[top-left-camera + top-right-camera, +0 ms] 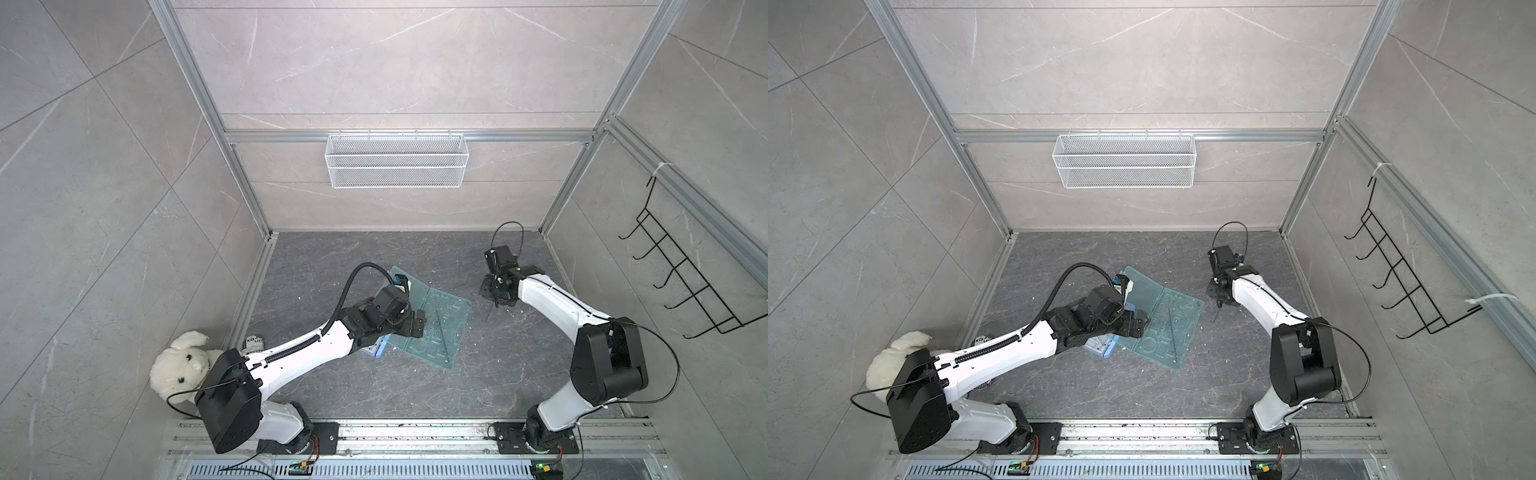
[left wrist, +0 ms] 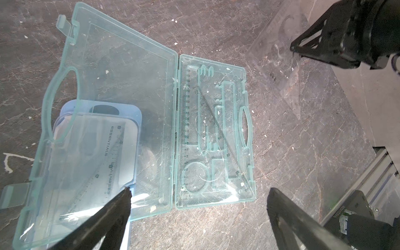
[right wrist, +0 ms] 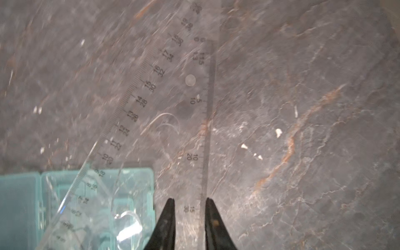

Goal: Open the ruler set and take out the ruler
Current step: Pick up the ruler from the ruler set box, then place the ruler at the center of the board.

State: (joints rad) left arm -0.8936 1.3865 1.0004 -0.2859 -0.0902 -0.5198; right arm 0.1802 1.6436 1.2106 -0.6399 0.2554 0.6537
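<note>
Two halves of the teal see-through ruler set case [image 1: 440, 332] lying open and flat near the middle of the dark table [image 1: 374, 386], hinge between lid and moulded tray. Just above the case, left gripper [image 2: 199, 194] with fingers spread wide, holding nothing; cannot tell whether one fingertip [image 2: 124, 199] touches the lid. To the right of the case and apart from it, right gripper [image 1: 496, 297] with fingers drawn narrow, pinching the clear triangle ruler [image 3: 173, 97], raised off the table and out of the case. In both top views, only a thin dark edge of this ruler visible, hanging down from the fingers. Inside the tray half, scale marks and one diagonal ruled edge; cannot tell how many pieces. Partly under the lid, a blue case [image 2: 132, 112] with a second clear ruler [image 2: 108, 164] marked ESSENTIALS. Beside the left arm, a white plush toy [image 1: 178, 365]; on the back wall, a wire basket [image 1: 397, 162].
</note>
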